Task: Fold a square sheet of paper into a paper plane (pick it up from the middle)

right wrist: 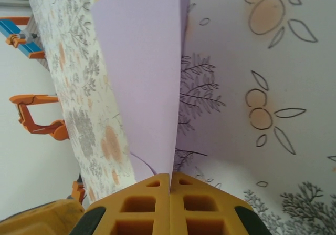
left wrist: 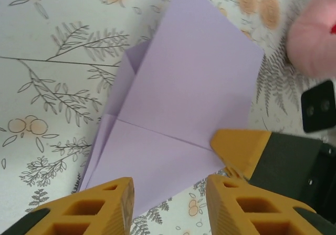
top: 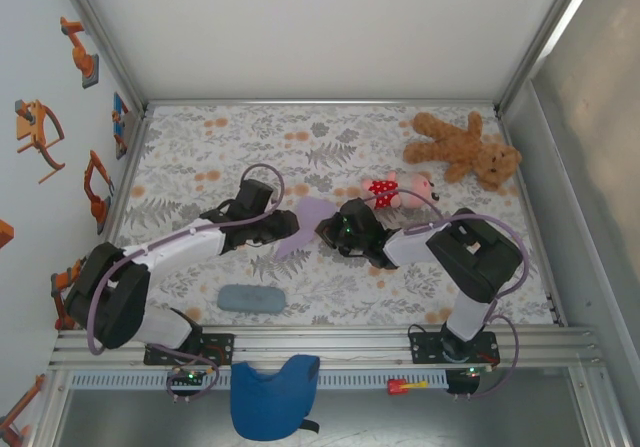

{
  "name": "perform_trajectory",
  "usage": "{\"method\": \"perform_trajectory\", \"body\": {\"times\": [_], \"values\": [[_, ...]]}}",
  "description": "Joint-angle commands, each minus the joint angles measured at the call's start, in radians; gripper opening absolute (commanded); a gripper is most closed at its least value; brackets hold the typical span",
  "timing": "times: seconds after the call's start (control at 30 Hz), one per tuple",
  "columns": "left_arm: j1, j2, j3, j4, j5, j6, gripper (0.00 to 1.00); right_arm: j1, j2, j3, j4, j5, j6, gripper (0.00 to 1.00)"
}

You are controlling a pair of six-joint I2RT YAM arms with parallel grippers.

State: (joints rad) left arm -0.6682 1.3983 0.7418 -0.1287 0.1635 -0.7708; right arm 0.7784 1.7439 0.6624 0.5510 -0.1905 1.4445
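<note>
- Right gripper (right wrist: 169, 181) is clenching the edge of the creased pale lavender paper sheet (right wrist: 142, 77), midway across the floral-patterned table (top: 200, 147).
- Left gripper (left wrist: 169, 195) is hovering released above that sheet.

There is one creased pale lavender paper sheet (top: 308, 217), one grey-blue oblong pad (top: 250, 298) and one blue cloth piece (top: 272, 395). Plush toys number two: a brown teddy bear (top: 465, 147) and a pink doll (top: 402, 189).

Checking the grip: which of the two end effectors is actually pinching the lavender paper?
The right end effector: it is clamped shut on the paper, whereas the left end effector stands open.
</note>
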Motion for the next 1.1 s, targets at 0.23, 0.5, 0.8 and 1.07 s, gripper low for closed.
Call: {"method": "perform_trajectory", "body": {"times": [0.23, 0.5, 0.8, 1.07], "values": [[-0.093, -0.043, -0.097, 0.116, -0.148, 0.377, 0.55, -0.021, -0.060, 0.018, -0.082, 0.007, 0.026, 0.00], [-0.207, 0.001, -0.116, 0.193, -0.283, 0.577, 0.58, -0.026, -0.052, 0.041, -0.086, -0.019, 0.050, 0.00], [-0.256, 0.110, -0.133, 0.346, -0.361, 0.726, 0.52, -0.036, -0.065, 0.063, -0.111, -0.052, 0.064, 0.00], [-0.268, 0.171, -0.161, 0.448, -0.445, 0.767, 0.43, -0.045, -0.070, 0.063, -0.124, -0.066, 0.078, 0.00]]}}
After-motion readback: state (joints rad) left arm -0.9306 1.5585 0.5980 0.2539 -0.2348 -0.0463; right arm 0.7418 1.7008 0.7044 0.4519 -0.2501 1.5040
